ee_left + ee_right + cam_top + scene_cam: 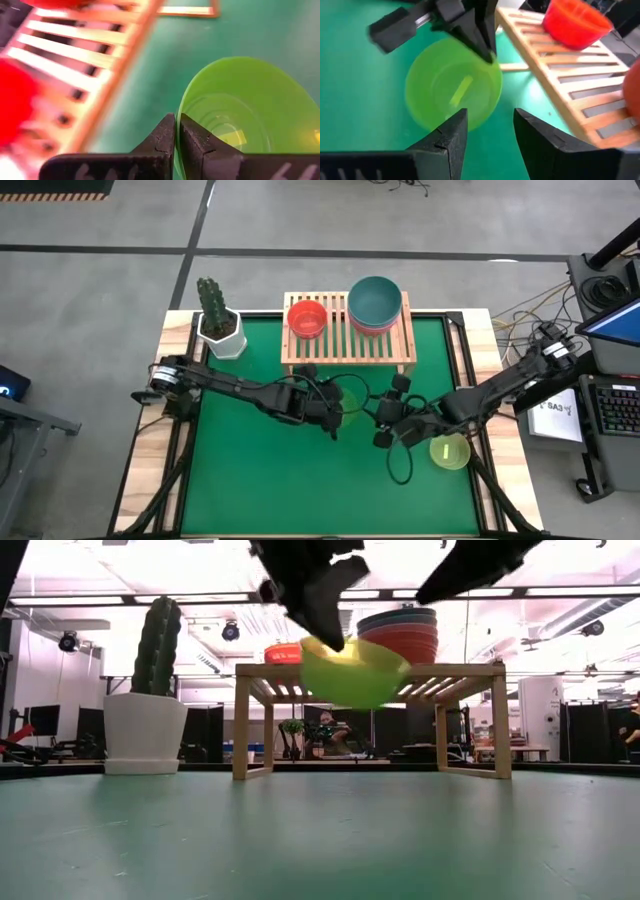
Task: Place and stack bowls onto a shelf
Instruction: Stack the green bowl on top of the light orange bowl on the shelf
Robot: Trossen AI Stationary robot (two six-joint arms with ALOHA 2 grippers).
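A green bowl (355, 670) hangs above the green mat in front of the shelf, held by my left gripper (335, 418); it also shows in the right wrist view (452, 90). My right gripper (490, 132) is open just right of that bowl (347, 402) and touches nothing. The light-wood shelf (390, 345) carries a red bowl (307, 318) and a teal bowl (374, 300) stacked on reddish bowls. A yellow-green bowl (449, 451) rests on the mat under my right arm. My left gripper (177, 130) pinches the green bowl's rim (181, 102), one finger inside the bowl and one outside. The fingers (325, 625) come from above, slanting down. The bowl is lifted clear of the mat and hangs tilted below the fingers.
A white pot with a green cactus (218, 315) stands at the shelf's left end. The shelf's slats between and in front of the two bowl spots are bare (340, 340). Wooden table borders (150, 460) flank the mat; cables and a keyboard lie off to the right.
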